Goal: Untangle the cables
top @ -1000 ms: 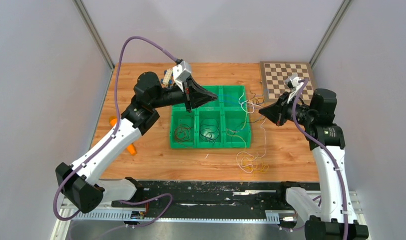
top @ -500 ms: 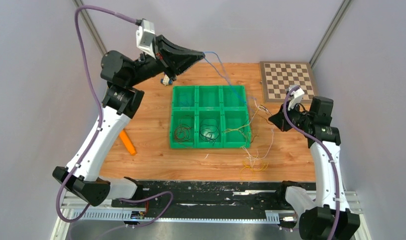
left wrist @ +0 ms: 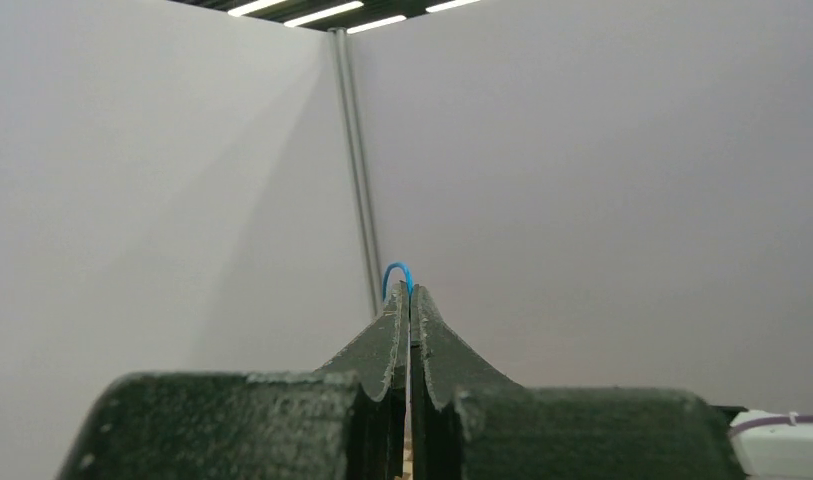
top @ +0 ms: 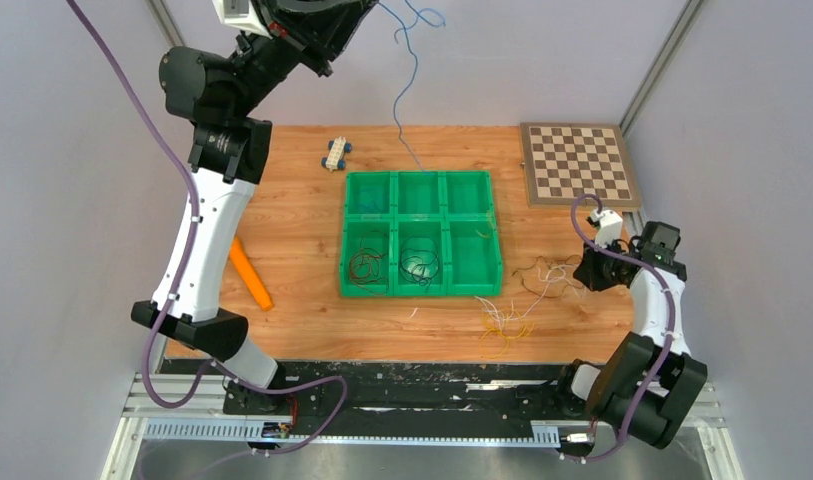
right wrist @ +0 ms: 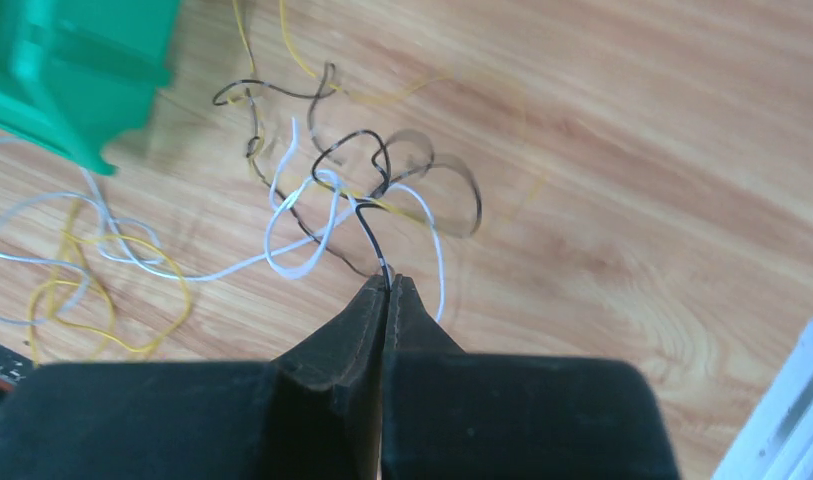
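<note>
My left gripper (top: 367,6) is raised high at the top of the top view, shut on a thin blue cable (top: 398,118) that hangs down to the table behind the green tray (top: 344,236). In the left wrist view the blue cable (left wrist: 397,271) loops over the shut gripper (left wrist: 410,290). My right gripper (top: 580,272) is low at the right of the table, shut on a black cable (right wrist: 368,226) of the tangle; its tip shows in the right wrist view (right wrist: 387,282). White (right wrist: 282,262) and yellow (right wrist: 102,290) cables lie looped beside it.
The tray holds a dark red cable (top: 364,265) and a black one (top: 419,265) in its near compartments. A chessboard (top: 579,162) lies at the back right, a small toy car (top: 335,153) behind the tray, and an orange piece (top: 250,272) at the left. A yellow and white bundle (top: 507,322) lies near the front edge.
My left arm swung up and back, lifting the blue cable clear of the tangle. My right gripper moved right and nearer, dragging the tangle away from the tray.
</note>
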You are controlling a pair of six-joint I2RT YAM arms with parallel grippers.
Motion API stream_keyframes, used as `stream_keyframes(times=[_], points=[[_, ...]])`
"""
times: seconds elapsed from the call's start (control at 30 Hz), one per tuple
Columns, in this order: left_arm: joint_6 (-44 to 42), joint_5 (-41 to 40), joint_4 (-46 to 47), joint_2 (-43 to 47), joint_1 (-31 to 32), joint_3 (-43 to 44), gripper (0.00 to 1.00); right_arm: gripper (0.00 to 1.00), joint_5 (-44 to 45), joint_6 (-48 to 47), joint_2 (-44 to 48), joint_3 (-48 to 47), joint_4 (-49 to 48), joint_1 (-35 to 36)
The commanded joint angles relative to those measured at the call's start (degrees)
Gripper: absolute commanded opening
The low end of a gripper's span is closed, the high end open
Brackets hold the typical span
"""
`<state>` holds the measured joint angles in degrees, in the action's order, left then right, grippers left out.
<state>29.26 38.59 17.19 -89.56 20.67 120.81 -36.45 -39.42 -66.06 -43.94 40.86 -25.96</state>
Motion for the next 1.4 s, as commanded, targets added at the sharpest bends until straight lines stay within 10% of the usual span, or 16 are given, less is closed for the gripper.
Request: stream_keyframes(times=[0.0, 0.57, 1.37], points=[[-4.63, -4.55, -2.28, -2.26, -1.10, 4.28, 0.00, 0.00, 0.11, -9.33, -2.01, -1.19, 0.18, -5.94], [-18.16, -3.09, -6.03, 4.90, -8.78, -30.23, 0.00, 0.00, -9.26, -8.36, -5.14, -12.04, 7.66, -10.43], [-31.75, 10.68, -23.43, 7.54, -13.46, -49.59, 0.00, 0.00, -7.84, -9.27, -7.69, -14.75, 10.14, -10.43]])
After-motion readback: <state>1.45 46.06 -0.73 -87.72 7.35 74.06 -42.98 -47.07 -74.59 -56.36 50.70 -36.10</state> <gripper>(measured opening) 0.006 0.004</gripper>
